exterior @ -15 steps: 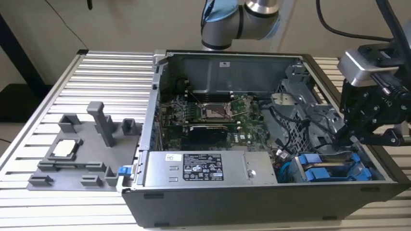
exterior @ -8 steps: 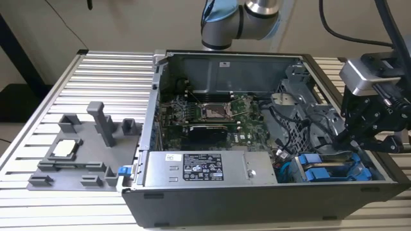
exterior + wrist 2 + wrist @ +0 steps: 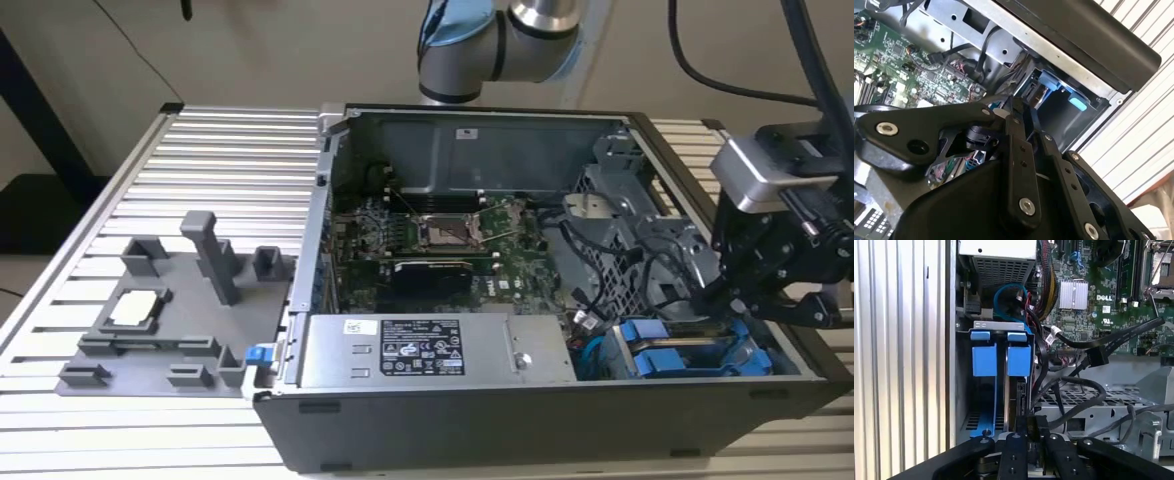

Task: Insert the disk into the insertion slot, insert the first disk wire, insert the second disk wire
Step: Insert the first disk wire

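The disk [image 3: 1015, 390] stands on edge in the drive cage, its bright blue bracket [image 3: 1019, 359] at the end toward the power supply. A second blue bracket [image 3: 981, 359] sits beside it. The insertion slot [image 3: 999, 410] is the narrow bay around them. My gripper [image 3: 1033, 426] is at the disk's near edge with its fingers closed on a black disk wire's connector. In the exterior view the gripper [image 3: 767, 310] hangs over the case's right side, just beyond the blue brackets [image 3: 674, 360]. A loose black wire connector [image 3: 1097, 356] lies beside the cage.
The open computer case [image 3: 534, 420] holds a motherboard [image 3: 441, 235], a grey power supply [image 3: 420, 350] and tangled black cables [image 3: 1074, 390]. A blue cable [image 3: 1004, 295] loops near the power supply. A grey fixture plate [image 3: 160, 320] lies on the slatted table at the exterior view's left.
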